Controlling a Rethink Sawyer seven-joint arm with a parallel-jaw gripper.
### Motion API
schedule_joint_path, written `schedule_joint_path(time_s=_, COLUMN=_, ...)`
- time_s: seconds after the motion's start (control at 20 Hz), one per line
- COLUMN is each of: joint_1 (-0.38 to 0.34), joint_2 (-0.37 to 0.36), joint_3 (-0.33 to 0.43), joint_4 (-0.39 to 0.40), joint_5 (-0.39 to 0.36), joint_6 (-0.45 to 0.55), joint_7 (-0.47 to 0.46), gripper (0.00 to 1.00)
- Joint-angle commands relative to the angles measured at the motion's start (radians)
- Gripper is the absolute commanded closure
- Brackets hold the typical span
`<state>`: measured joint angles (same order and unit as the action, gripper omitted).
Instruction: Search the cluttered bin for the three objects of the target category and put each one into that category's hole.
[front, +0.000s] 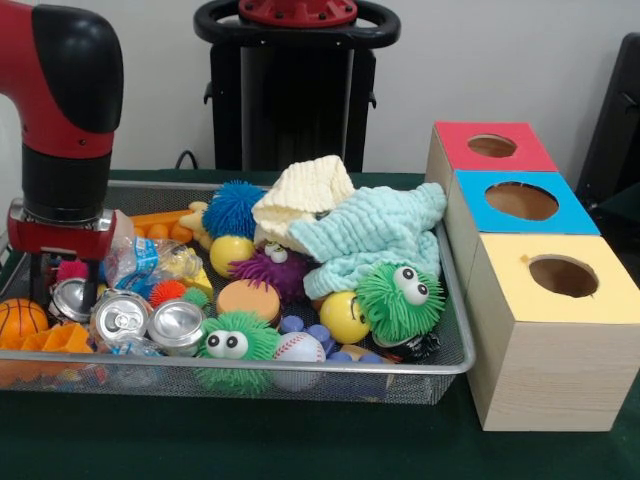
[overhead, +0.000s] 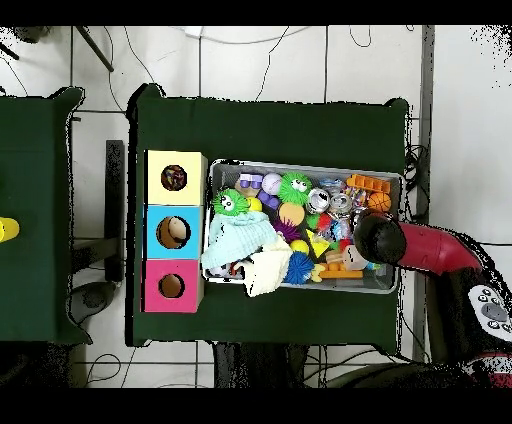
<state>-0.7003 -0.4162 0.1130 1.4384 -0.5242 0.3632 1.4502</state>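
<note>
Gripper (front: 38, 285) low at bin (front: 455, 366) left end, fingers' state unclear amid clutter. Crushed cans (front: 150, 322) just right of it, basketball (front: 20, 318) left. Cloths (front: 370, 235) cover back of bin's right half. Three holed boxes (front: 545, 330) right of bin on desk (front: 300, 445).

Surroundings, as recorded:
- Green table cover (front: 300, 445): one, dark, spread under everything.
- Pale wall (front: 480, 60): at 12 o'clock, front view.
- Black chair (front: 618, 130): partly seen at 3 o'clock, front view.
- Second green table (overhead: 35, 200): at 9 o'clock, overhead view, apart from the first.
- Yellow item (overhead: 6, 230): on that table's outer edge, kind unclear.
- Tiled floor (overhead: 250, 60): pale, with loose cables (overhead: 290, 40) at 12 o'clock.
</note>
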Motion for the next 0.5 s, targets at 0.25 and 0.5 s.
schedule_joint_path(time_s=0.25, joint_1=0.027, joint_2=0.081, joint_3=0.037, joint_4=0.007, joint_5=0.036, joint_6=-0.06, joint_7=0.15, gripper=0.0)
schedule_joint_path(time_s=0.5, joint_1=0.042, joint_2=-0.001, joint_3=0.018, joint_4=0.064, joint_5=0.049, joint_6=-0.013, joint_7=0.155, gripper=0.0)
